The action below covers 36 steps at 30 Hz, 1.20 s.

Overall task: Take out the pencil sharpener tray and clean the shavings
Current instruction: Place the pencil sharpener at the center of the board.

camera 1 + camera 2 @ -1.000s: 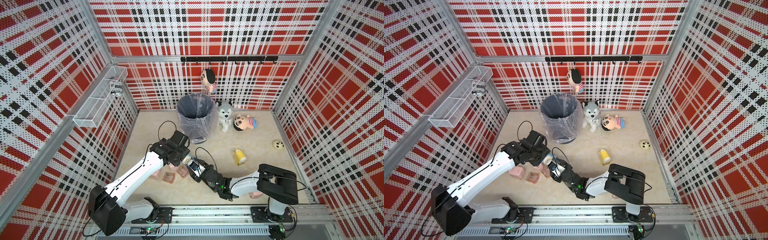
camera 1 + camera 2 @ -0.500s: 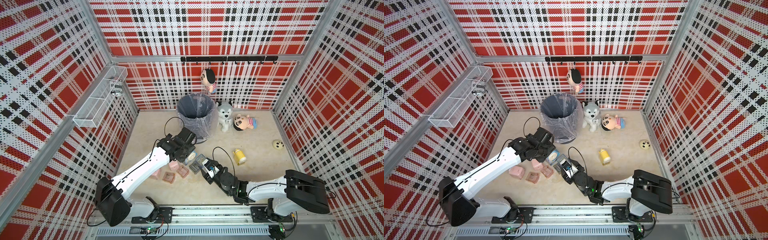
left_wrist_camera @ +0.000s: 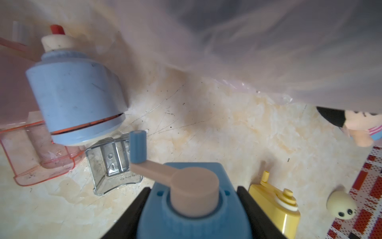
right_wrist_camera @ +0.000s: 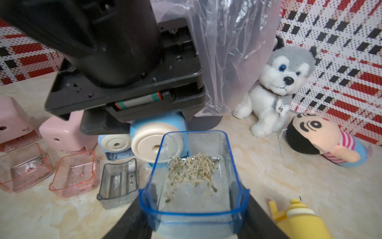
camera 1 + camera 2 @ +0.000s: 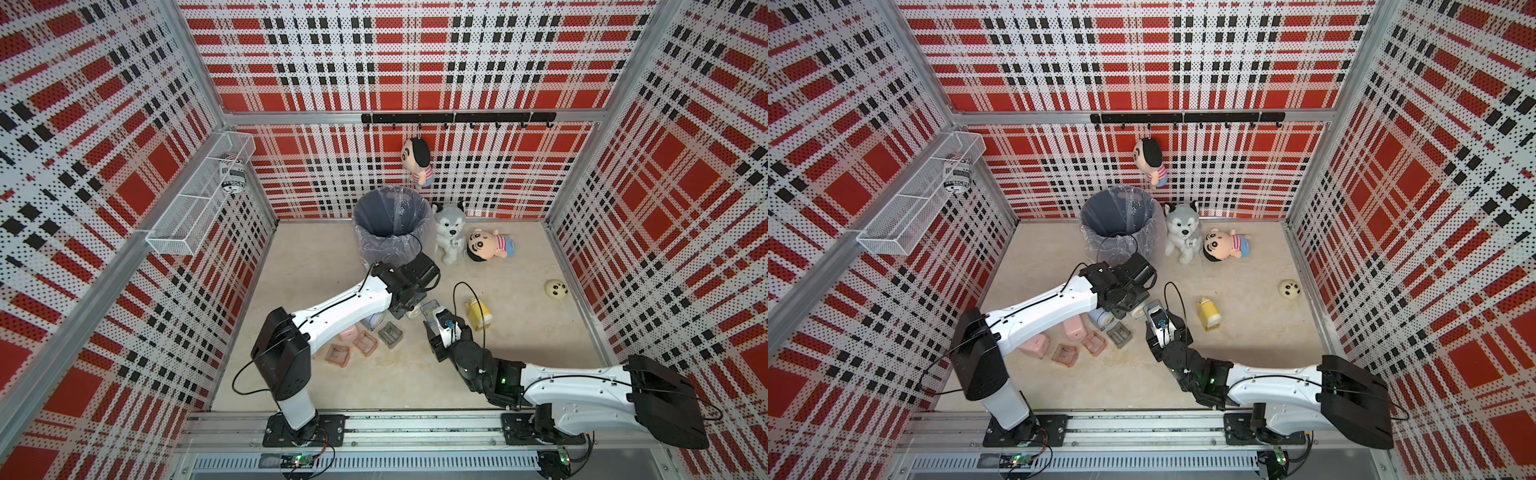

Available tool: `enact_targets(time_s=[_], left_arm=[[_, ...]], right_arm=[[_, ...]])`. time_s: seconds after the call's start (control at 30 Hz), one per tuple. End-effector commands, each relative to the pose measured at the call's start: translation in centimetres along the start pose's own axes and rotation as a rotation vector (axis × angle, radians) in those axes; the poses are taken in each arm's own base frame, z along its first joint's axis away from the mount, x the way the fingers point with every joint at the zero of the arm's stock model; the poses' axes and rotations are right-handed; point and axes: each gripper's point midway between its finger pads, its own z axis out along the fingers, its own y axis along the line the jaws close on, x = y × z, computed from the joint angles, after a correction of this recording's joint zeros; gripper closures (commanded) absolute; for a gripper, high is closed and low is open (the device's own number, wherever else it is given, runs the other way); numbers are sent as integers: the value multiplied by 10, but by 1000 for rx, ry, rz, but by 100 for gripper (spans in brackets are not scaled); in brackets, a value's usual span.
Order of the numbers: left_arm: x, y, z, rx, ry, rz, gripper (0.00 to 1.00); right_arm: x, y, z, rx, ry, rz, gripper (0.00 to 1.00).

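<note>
Beside the trash bin (image 5: 386,249), pinching the end of the likely light, stiff shavings tray (image 4: 192,213) with right gripper (image 4: 195,225), clamping the pencil sharpener (image 3: 157,219) with left gripper (image 3: 194,211).

A bin (image 5: 382,249), a toy dog (image 5: 451,237), a doll (image 5: 488,248) and a ball (image 5: 557,288) are resting on the table (image 5: 540,324). Trays (image 5: 337,355) are lying beside pink sharpeners (image 5: 1037,345).

Grey bin lined with clear plastic bag (image 5: 390,220) upper centre in both top views. Grey-white husky plush (image 5: 449,232) just right of it, striped-shirt boy doll (image 5: 488,246) lying right of that. Mid-frame: blue crank pencil sharpener (image 3: 192,196), blue-rimmed clear tray (image 4: 194,186) just right of it, pencil shavings (image 4: 192,169) inside. Yellow plastic sharpener (image 5: 478,313) further right. Grey clear tray (image 5: 390,333) below the blue sharpener, pink clear tray (image 5: 365,342) left of it.
</note>
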Motion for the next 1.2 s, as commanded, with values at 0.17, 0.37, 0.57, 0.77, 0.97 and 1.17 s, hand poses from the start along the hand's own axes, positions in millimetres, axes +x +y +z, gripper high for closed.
enact_targets(time_s=[0.17, 0.37, 0.57, 0.77, 0.97, 1.17], left_arm=[[3, 7, 32, -100, -38, 11, 57], [0, 14, 57, -151, -48, 28, 57], [-3, 25, 73, -202, -47, 23, 55], [-1, 33, 83, -226, -31, 29, 50], [2, 28, 82, -208, -17, 32, 39], [5, 21, 72, -176, -10, 35, 25]], right_arm=[[11, -21, -9, 51, 32, 52, 52], [13, -19, -10, 37, 36, 67, 52], [12, -14, -7, 21, 40, 71, 52], [11, -6, -3, 1, 45, 74, 52], [12, 0, 0, -14, 54, 71, 53], [14, 2, 1, -19, 57, 77, 53]])
